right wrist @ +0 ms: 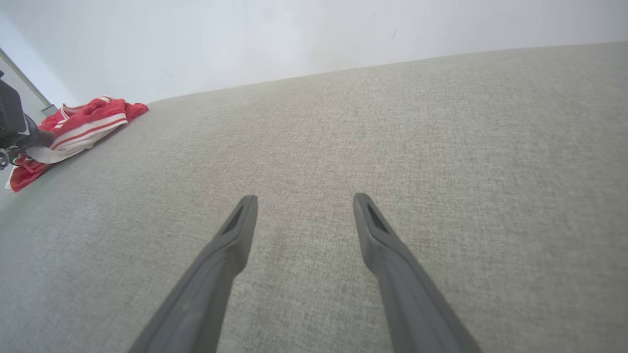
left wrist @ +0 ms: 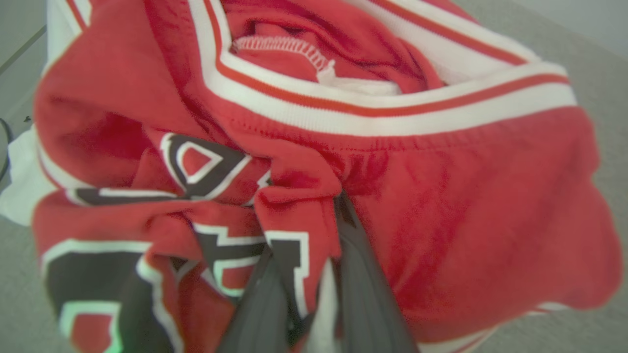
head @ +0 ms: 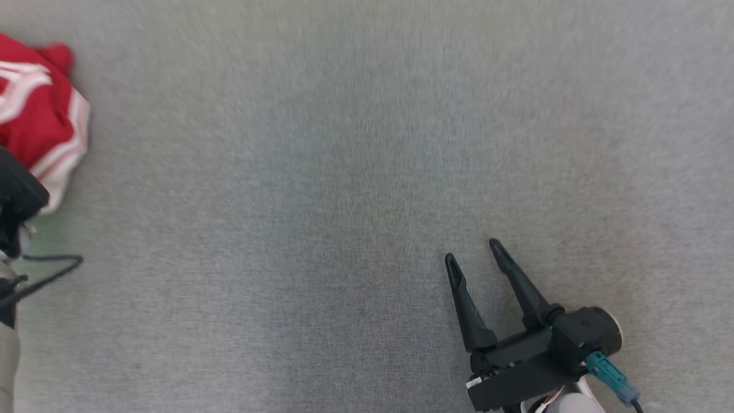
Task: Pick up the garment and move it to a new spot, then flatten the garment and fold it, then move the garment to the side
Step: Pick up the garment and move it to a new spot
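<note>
One garment (head: 40,126) is seen, red with white stripes, crumpled in a heap at the far left edge of the grey cloth surface (head: 344,172) in the head view. Two grippers are counted. The left gripper (left wrist: 306,230) is pushed into the heap, and its two dark fingers (left wrist: 363,284) are drawn close together with a fold of the garment (left wrist: 466,206) pinched between them, beside the black and white lettering (left wrist: 206,166). The right gripper (head: 472,251) is held well apart from the garment, low over bare surface at the lower right, its two fingers (right wrist: 392,264) spread wide with nothing between them. From the right wrist the garment (right wrist: 83,127) is seen far off, by the pale wall (right wrist: 294,39).
</note>
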You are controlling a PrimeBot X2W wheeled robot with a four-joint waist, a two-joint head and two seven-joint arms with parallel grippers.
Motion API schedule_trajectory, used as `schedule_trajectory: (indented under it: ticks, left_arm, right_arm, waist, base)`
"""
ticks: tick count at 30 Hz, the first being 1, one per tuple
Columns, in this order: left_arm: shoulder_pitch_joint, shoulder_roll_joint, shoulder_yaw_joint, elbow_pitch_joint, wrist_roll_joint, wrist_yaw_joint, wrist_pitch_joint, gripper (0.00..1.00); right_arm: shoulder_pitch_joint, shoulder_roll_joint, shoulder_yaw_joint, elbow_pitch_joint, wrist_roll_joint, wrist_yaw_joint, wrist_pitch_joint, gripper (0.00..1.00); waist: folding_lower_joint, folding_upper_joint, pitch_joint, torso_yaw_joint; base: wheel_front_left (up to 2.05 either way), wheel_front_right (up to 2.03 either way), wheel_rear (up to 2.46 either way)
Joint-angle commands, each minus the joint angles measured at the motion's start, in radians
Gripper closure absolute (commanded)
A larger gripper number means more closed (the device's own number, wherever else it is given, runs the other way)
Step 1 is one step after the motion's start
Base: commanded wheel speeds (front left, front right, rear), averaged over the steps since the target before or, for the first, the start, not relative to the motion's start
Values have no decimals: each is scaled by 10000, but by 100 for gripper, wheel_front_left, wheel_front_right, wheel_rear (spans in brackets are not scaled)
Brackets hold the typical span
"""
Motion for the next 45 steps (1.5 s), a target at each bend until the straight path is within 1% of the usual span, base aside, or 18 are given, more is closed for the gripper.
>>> schedule_trajectory:
  ticks: [1,3,6,10,13,16,18,23,27,28,31,32,33,36,40,45]
  left_arm:
    - [189,47,-45,-133,86,-83,8,100]
    - [252,224,-218,-606,267,-184,-162,100]
    - [651,204,-445,-1303,372,-428,-294,100]
    - [1018,244,-698,-2748,443,-632,-297,100]
    - [1478,-9,-832,-4124,308,-689,-198,100]
    - [1982,-266,-983,-5775,242,-627,41,100]
    - [2267,-386,-1177,-6909,362,-529,266,100]
    - [3053,-963,-1774,-9310,317,-335,885,100]
    - [3609,-1374,-2356,-10443,500,-160,1225,100]
    - [3771,-1381,-2472,-10608,574,-97,1261,100]
    - [4312,-1735,-2855,-10858,568,-10,1223,100]
    - [4602,-1978,-3009,-10761,356,-40,1248,100]
    - [4602,-1978,-3009,-10761,356,-40,1248,100]
    - [5218,-2344,-3340,-10229,233,-104,989,100]
    - [5655,-2788,-3634,-8847,470,21,91,100]
    - [5641,-3151,-3908,-6856,473,-108,-1251,100]
  right_arm:
    - [8,73,35,105,81,-25,-88,0]
    - [59,82,41,382,179,-25,-207,0]
    - [284,98,-14,754,321,-25,-359,0]
    - [567,109,-186,982,432,-25,-490,0]
    - [769,109,-353,1033,529,-25,-543,0]
    - [932,113,-366,1045,581,-25,-572,0]
    - [1012,109,-385,991,552,-25,-524,0]
    - [1027,110,-372,831,493,-25,-426,0]
    - [940,108,-323,748,505,-25,-375,0]
    - [919,105,-292,741,519,-27,-369,0]
    - [915,110,-295,697,525,-25,-364,0]
    - [920,110,-297,700,531,-25,-349,0]
    - [920,110,-297,700,531,-25,-349,0]
    - [850,110,-227,707,600,-25,-339,0]
    - [654,110,-2,733,784,-25,-422,0]
    - [581,109,79,869,899,-25,-521,0]
  waist:
    - [-3,-3,-1382,225]
    - [-3,-3,-1893,228]
    - [-3,-3,-2792,189]
    - [-3,-3,-3686,40]
    - [-3,-3,-4193,-159]
    - [-3,-3,-4544,-502]
    - [-3,-3,-4610,-769]
    - [-3,-3,-4536,-1619]
    - [-3,-3,-4366,-2422]
    - [-3,-3,-4314,-2633]
    - [-3,-3,-4124,-3147]
    - [-3,-3,-4065,-3303]
    - [-3,-3,-4065,-3303]
    - [-3,-3,-3865,-3697]
    - [-3,-3,-3622,-4109]
    - [-3,-3,-3466,-4220]
  base:
    - [0,0,0]
    - [0,0,0]
    - [0,0,0]
    - [0,0,0]
    - [0,0,0]
    - [0,0,0]
    - [0,0,0]
    - [0,0,0]
    - [0,0,0]
    - [0,0,0]
    - [0,0,0]
    - [0,0,0]
    - [0,0,0]
    - [0,0,0]
    - [0,0,0]
    - [0,0,0]
